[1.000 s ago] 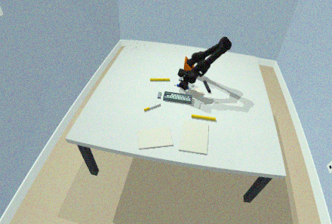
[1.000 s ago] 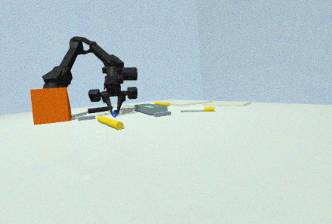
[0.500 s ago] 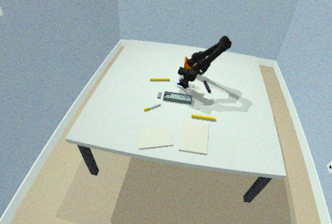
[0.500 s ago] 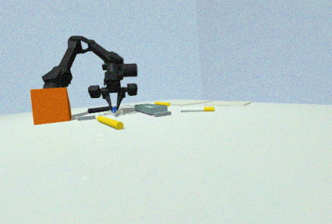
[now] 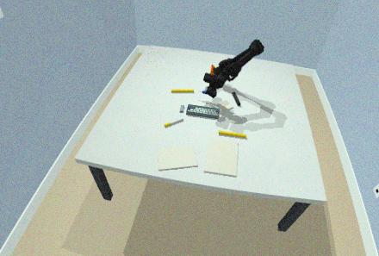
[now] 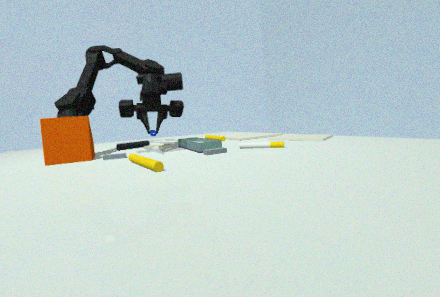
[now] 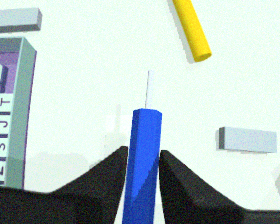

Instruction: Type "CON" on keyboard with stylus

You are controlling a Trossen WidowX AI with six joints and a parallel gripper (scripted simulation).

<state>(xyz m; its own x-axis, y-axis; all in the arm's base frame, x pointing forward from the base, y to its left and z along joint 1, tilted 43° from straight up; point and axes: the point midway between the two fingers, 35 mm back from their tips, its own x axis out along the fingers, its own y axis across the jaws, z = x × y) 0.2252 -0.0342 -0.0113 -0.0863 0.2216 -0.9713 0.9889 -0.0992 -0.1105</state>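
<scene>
My gripper (image 5: 209, 91) (image 6: 153, 128) (image 7: 143, 154) is shut on a blue stylus (image 7: 146, 125) (image 6: 153, 132) (image 5: 203, 92). In the wrist view the stylus stands between the two black fingers, with its thin white tip pointing away over the white table (image 5: 129, 122). The gripper holds it just above the table, a little behind the keyboard. The keyboard (image 5: 203, 111) (image 6: 195, 143) (image 7: 13, 110) is a small grey frame with white lettered keys. In the wrist view it lies at the left edge, where only some of its keys show.
A yellow cylinder (image 5: 183, 90) (image 6: 146, 162) (image 7: 192, 30) lies beyond the stylus tip. Grey blocks (image 7: 248, 139) (image 7: 16, 20) (image 5: 182, 109) lie nearby, as do a dark pen (image 5: 236, 98) (image 6: 133, 145), a white-and-yellow pen (image 5: 174, 122) and a yellow pencil (image 5: 232, 134). Two paper sheets (image 5: 177, 158) (image 5: 221, 156) lie in front. An orange block (image 6: 67, 139) stands by the arm's base.
</scene>
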